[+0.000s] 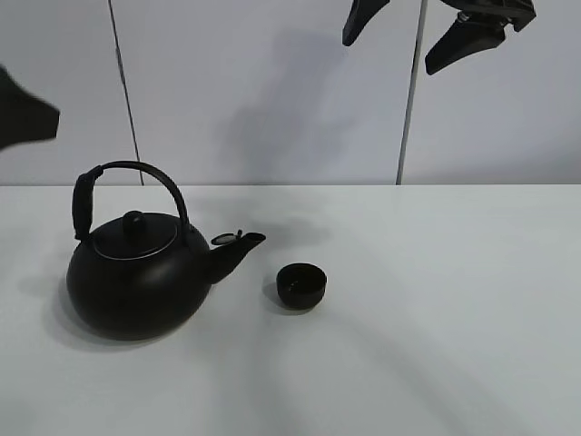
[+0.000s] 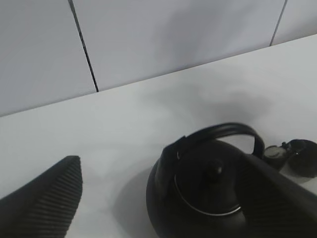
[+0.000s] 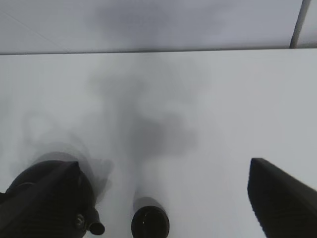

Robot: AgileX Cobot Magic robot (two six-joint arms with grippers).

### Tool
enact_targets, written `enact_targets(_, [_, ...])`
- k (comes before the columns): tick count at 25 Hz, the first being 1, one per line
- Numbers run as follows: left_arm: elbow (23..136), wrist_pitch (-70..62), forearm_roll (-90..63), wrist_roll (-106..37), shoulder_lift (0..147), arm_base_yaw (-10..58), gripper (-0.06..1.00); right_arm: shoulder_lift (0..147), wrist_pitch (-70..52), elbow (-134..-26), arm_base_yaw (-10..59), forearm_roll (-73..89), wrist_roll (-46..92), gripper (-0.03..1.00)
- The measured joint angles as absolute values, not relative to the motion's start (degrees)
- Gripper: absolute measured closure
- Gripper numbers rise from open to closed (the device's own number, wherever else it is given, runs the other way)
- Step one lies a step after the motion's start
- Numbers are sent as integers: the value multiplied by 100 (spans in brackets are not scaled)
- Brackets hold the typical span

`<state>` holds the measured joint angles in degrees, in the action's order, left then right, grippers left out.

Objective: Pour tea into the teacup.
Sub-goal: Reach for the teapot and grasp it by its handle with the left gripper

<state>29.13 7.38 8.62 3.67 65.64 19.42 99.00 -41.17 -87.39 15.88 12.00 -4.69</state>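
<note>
A big round black kettle with an arched handle stands on the white table at the left, its spout pointing right. The tiny black teacup stands upright just right of the spout, apart from it. My right gripper is open and empty, high above the back of the table. Only one finger of my left gripper shows at the left edge, raised. In the left wrist view the left gripper is open above the kettle, with the teacup beyond it. In the right wrist view the right gripper is open above the teacup and the kettle.
A pale panelled wall with dark vertical seams rises behind the table. The table's bare white surface stretches to the right of the teacup and towards the front.
</note>
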Motion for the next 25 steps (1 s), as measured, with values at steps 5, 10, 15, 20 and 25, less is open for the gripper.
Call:
enact_targets(5, [1802, 3050, 812, 368, 7427, 1574, 34, 9917, -3837, -8739, 1588, 1205, -469, 34])
enact_targets(10, [1732, 4764, 793, 368, 8618, 1386, 34, 9936, -3657, -8739, 1588, 1206, -469, 34])
enact_targets(15, [1732, 5801, 793, 198, 9546, 1386, 34, 9936, -3599, -8739, 1588, 1222, -469, 34])
enact_targets(20, [1738, 6437, 788, 132, 10075, 1386, 34, 9936, -3599, -8739, 1588, 1222, -469, 34])
enact_targets(25, [1910, 6501, 788, 115, 10247, 1386, 34, 9936, -3599, -8739, 1588, 1224, -469, 34])
